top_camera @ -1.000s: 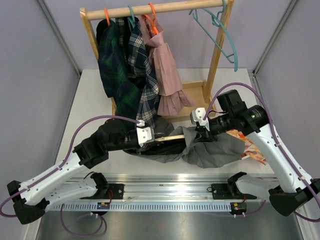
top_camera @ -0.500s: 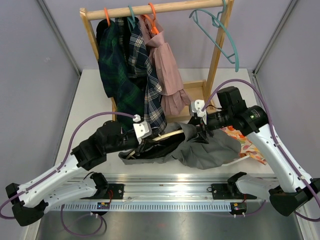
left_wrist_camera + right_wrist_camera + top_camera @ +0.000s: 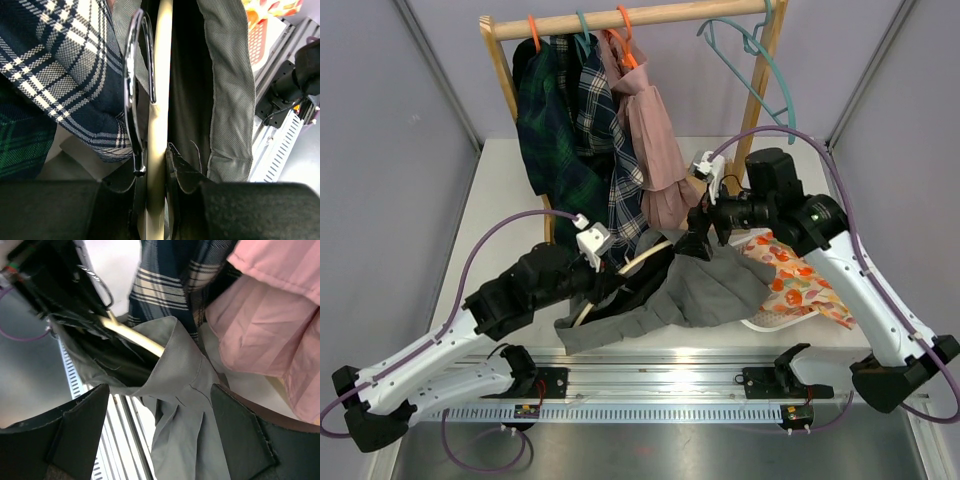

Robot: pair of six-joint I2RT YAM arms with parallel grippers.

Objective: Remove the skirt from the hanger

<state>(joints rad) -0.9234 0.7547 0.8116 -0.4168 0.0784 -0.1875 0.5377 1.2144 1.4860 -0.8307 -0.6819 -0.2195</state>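
Grey skirt (image 3: 705,290) hangs on hanger (image 3: 161,75), between both grippers.
Left gripper (image 3: 156,167) is clamped nearly closed on the wooden hanger bar, skirt draped off it in front of the rack (image 3: 620,18). Right gripper (image 3: 157,390) is spread wide and holds nothing, with the skirt's fold just below its fingers.

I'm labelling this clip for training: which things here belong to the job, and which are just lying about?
In the job: grey skirt, wooden hanger, left claw shut on that hanger, right claw open.
Lying about: clothes rack, plaid garments, pink skirt, teal hanger, floral cloth.
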